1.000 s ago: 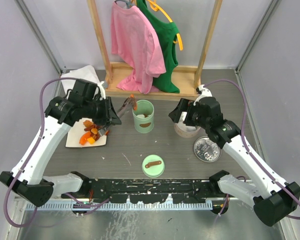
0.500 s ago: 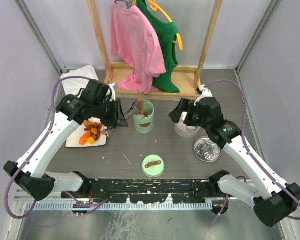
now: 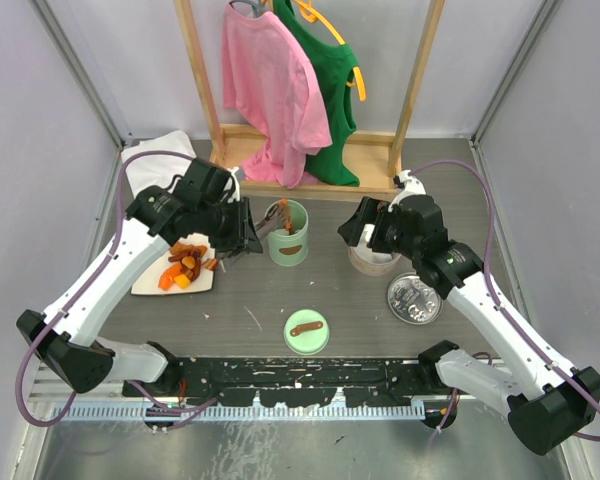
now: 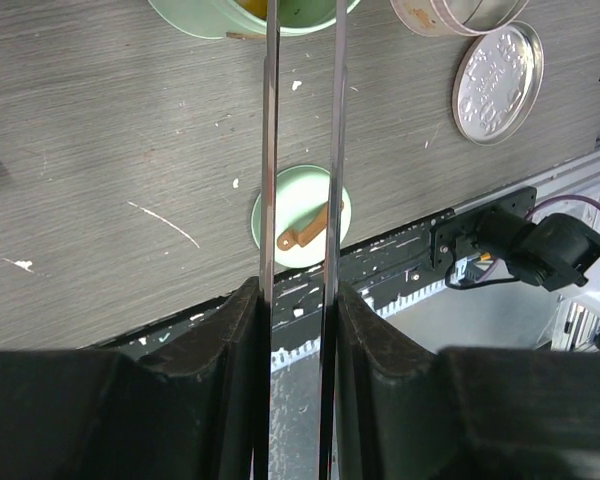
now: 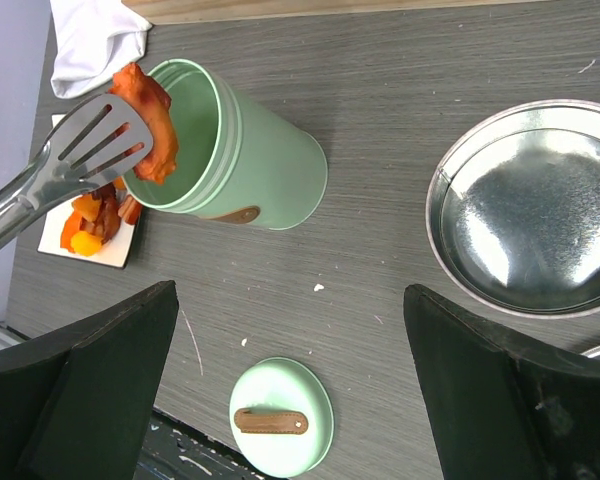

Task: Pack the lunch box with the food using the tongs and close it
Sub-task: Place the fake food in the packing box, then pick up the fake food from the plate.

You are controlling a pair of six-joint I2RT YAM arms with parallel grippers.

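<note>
Tongs of grey metal (image 5: 70, 165), clamped by the left gripper (image 4: 298, 295), hold an orange-red food piece (image 5: 150, 125) over the open mint-green cylindrical lunch box (image 5: 250, 170); the left wrist view misses the piece. Right gripper (image 5: 288, 298) gapes wide.

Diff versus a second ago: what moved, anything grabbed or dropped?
Left hand, shut on the tongs, edged right at the green lunch box, carrying an orange piece now at its mouth. Right hand and lid unchanged.
</note>
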